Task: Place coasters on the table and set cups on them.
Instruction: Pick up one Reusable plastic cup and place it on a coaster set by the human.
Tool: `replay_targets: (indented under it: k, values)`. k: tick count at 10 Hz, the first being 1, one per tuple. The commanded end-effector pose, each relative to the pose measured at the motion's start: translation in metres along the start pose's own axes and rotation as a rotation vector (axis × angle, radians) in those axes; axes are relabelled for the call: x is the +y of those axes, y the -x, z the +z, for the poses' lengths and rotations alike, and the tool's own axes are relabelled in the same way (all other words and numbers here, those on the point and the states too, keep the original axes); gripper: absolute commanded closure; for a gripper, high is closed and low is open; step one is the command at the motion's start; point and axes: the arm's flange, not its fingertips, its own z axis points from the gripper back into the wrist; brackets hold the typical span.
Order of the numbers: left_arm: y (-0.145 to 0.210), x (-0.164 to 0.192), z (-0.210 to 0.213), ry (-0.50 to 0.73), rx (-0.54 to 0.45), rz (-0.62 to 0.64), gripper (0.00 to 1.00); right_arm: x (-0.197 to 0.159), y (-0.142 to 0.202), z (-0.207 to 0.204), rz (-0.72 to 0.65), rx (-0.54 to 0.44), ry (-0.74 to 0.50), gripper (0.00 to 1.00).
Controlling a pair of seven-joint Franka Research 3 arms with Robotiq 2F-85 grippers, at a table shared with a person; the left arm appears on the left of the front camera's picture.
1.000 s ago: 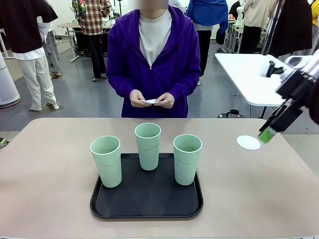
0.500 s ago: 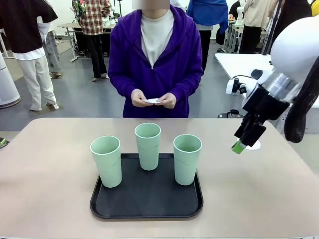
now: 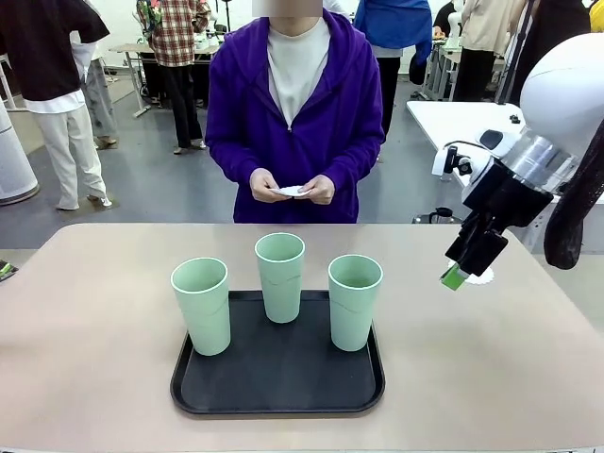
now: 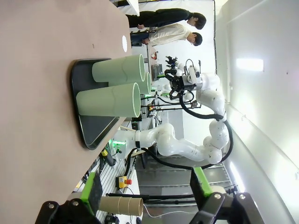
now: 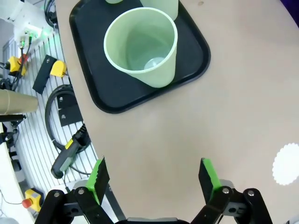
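A: Standing on the tray (image 3: 278, 398), three cups (image 3: 280, 276): probably light, stiff, smooth plastic, tall enough to tip. Grip one mid-wall.

B: One coaster (image 5: 287, 164) lies flat right of the tray; thin paper, likely flimsy. Right gripper (image 3: 453, 276) hovers beside it, fingers wide. Left gripper (image 4: 145, 186) wide too.

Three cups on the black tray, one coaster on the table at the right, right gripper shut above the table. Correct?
Not quite. The right gripper is open, not shut: the right wrist view shows its fingers spread wide with nothing between them. The rest holds: three cups on the black tray, one coaster on the table at the right.
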Motion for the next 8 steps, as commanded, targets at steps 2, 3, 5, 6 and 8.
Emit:
replay_targets:
  k: [2,3,5,6,8]
  values:
    - [0.0,-0.001,0.003,0.013,0.002,-0.017,0.0,-0.007,0.01,-0.003,0.13,-0.142,-0.034,0.0]
    - [0.0,-0.001,0.003,0.013,0.002,-0.017,0.0,-0.016,0.018,-0.01,0.226,-0.265,-0.093,0.0]
    - [0.0,-0.001,0.003,0.013,0.002,-0.017,0.0,-0.04,0.032,-0.029,0.3,-0.474,-0.142,0.0]
    - [0.0,-0.001,0.003,0.013,0.002,-0.017,0.0,-0.052,0.042,-0.037,0.321,-0.571,-0.129,0.0]
    - [0.0,-0.001,0.003,0.013,0.002,-0.017,0.0,-0.064,0.063,-0.058,0.393,-0.682,-0.191,0.0]
